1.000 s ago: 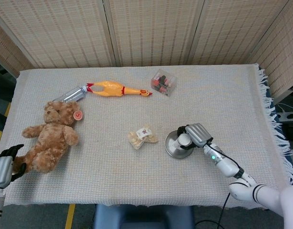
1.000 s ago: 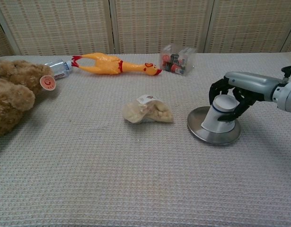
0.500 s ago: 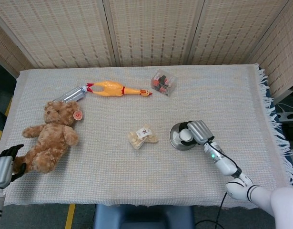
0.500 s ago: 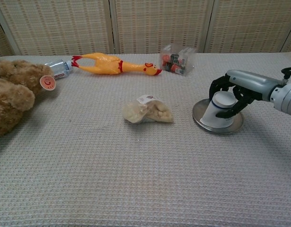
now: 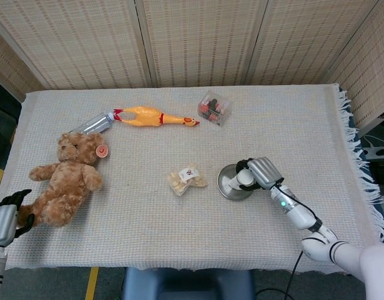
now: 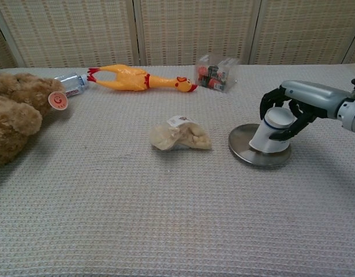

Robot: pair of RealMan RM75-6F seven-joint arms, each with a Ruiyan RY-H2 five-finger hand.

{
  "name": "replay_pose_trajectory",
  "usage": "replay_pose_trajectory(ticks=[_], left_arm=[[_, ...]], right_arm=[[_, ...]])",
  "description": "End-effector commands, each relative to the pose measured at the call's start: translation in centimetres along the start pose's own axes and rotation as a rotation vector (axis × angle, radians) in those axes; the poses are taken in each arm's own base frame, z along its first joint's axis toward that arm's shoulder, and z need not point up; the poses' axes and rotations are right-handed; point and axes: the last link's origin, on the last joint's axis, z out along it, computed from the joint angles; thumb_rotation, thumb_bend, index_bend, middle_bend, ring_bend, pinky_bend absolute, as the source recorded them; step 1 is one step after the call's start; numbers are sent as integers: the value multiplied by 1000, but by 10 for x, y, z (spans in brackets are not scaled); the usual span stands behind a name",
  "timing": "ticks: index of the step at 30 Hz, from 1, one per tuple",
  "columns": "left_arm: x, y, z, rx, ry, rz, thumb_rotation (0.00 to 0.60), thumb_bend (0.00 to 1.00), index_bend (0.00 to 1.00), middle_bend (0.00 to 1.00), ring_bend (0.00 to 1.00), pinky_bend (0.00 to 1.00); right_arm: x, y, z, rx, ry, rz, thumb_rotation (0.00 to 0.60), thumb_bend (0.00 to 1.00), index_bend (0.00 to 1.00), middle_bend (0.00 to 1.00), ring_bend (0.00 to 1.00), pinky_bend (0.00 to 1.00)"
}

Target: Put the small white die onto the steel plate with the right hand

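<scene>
The small white die [image 6: 268, 137], a white piece with a blue band near its top, stands tilted on the round steel plate [image 6: 242, 149] right of the table's centre. My right hand [image 6: 295, 101] comes in from the right and grips the die's upper part, fingers curled around it. In the head view the same hand [image 5: 261, 172] covers part of the die [image 5: 243, 179] over the plate [image 5: 227, 183]. My left hand [image 5: 5, 215] rests at the table's near left edge, holding nothing, far from the plate.
A bag of pale snacks [image 6: 179, 134] lies just left of the plate. A rubber chicken [image 5: 155, 116], a clear box of small items [image 5: 214, 108] and a tube [image 5: 92, 124] lie further back. A teddy bear [image 5: 65, 177] lies at the left.
The plate slid back, then forward and a little left under the die. My right hand rose slightly, and the die now leans with its top toward the hand.
</scene>
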Motion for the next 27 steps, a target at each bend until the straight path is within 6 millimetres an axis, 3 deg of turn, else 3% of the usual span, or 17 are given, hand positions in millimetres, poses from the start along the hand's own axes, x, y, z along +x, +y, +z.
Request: replay_pose_trajectory(ticks=[1,5,13,27], left_arm=[[0,0,0,0,-1,1,600,404,194,215,251,404],[0,0,0,1,-4,3,600,403,194,215,251,404],[0,0,0,2,-4,2,600,403,194,215,251,404],[0,0,0,4,-3,-1,600,403,194,215,251,404]], right_arm=[[-3,3,1,-19,61,-55,600,86,535,493,464,744],[-3,-1,0,-1,45,17,600,85,535,494,464,744],[3,-16,-12,64,-76,324,600,85,535,493,464,744],[25,3,-30,40,99,135,600,85,535,494,464,744]])
